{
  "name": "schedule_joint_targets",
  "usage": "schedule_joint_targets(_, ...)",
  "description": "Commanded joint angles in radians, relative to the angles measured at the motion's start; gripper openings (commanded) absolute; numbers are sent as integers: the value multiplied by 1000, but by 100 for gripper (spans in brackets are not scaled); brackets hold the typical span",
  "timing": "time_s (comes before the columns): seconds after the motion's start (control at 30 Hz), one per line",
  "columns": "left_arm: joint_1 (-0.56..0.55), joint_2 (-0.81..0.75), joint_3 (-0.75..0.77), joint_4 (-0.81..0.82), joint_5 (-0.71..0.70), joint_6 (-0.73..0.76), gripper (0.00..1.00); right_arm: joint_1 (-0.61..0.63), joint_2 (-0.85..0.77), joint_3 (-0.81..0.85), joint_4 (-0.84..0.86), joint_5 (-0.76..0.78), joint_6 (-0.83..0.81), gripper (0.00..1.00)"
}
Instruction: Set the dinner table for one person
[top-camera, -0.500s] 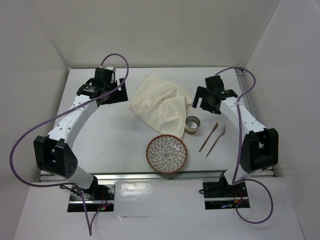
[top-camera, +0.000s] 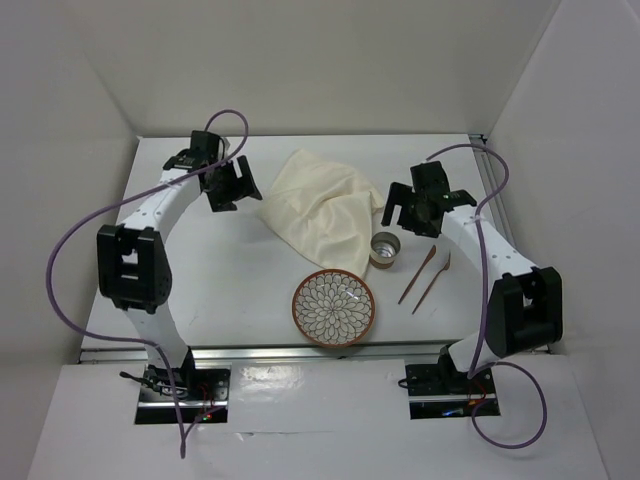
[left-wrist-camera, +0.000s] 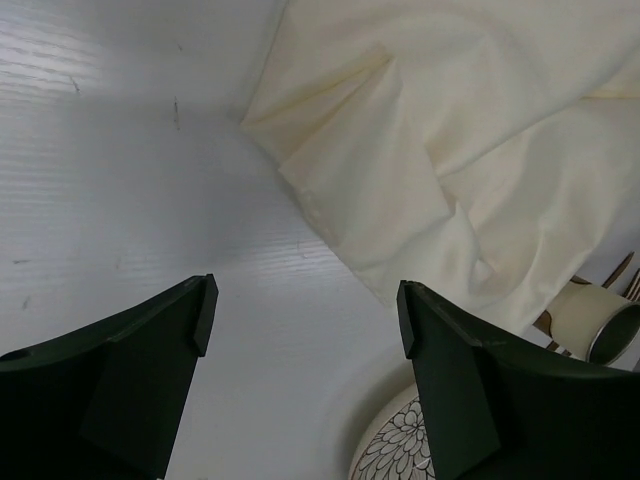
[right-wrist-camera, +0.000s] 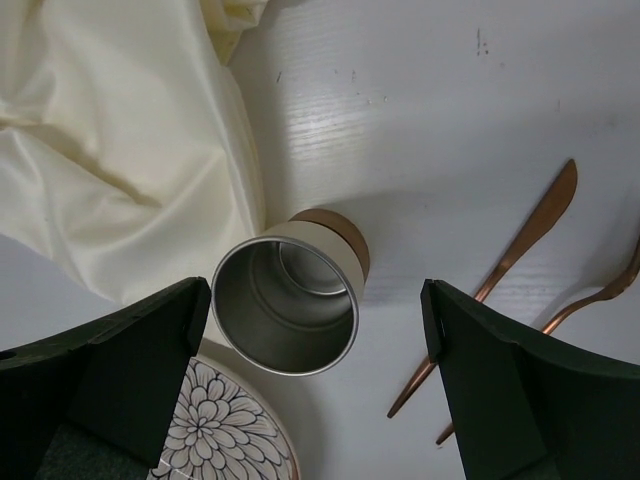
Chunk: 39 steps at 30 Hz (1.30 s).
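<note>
The left fingers (left-wrist-camera: 110, 380) and the right fingers (right-wrist-camera: 520, 390) are both wide open and empty, and the right ones could knock the cup (right-wrist-camera: 285, 310) over if they drop down crooked.

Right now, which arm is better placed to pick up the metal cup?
Right. The right gripper hangs open right by the metal cup, which shows between its jaws in the wrist view. The left gripper is beyond the cream cloth, away from the cup.
</note>
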Motion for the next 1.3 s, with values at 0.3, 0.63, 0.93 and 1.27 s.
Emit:
schedule_joint_targets(0.3, -6, 302, 222, -28, 111, -36, 82, 17, -72, -16, 45, -22, -15, 100)
schedule_joint_targets(0.63, -24, 384, 257, -2, 120, -18, 73, 17, -72, -16, 36, -22, -15, 100)
schedule_joint_targets(0.93, -44, 385, 288, 15, 145, -9, 41, 17, -72, -16, 26, -22, 4, 100)
schedule_joint_targets(1.27, -99, 136, 139, 20, 281, 20, 0, 17, -92, -25, 8, -22, 22, 100)
